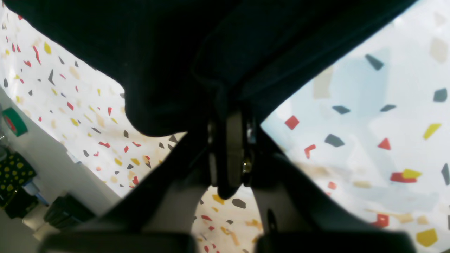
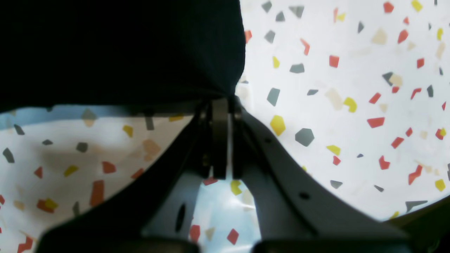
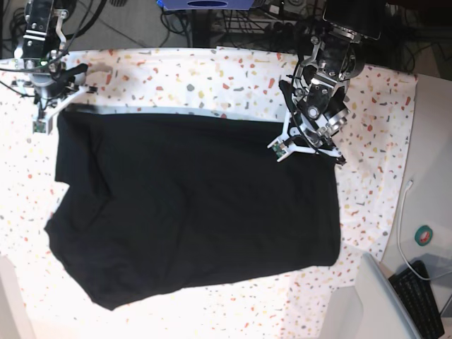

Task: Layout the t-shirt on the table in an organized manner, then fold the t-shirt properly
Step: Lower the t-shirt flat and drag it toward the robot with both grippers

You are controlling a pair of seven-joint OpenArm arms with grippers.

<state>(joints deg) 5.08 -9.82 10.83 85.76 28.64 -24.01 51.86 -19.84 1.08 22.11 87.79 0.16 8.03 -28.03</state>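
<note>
The black t-shirt [image 3: 191,205] lies spread over the middle of the speckled table [image 3: 212,78], with wrinkles and an uneven near-left edge. My left gripper [image 3: 305,147] sits at the shirt's far right corner. The left wrist view shows that gripper [image 1: 232,116] shut on a fold of the black cloth [image 1: 175,52], held just above the table [image 1: 369,116]. My right gripper [image 3: 46,119] is at the far left corner. Seen from the right wrist, this gripper [image 2: 225,100] is also shut on the shirt's edge [image 2: 116,49], over the table [image 2: 351,105].
A plain grey surface [image 3: 431,141] borders the table on the right, carrying a green tape roll [image 3: 424,236], a white cable [image 3: 404,219] and a keyboard [image 3: 424,300]. The tape roll [image 1: 14,121] also shows at the left wrist view's edge. Cables and stands crowd the far edge.
</note>
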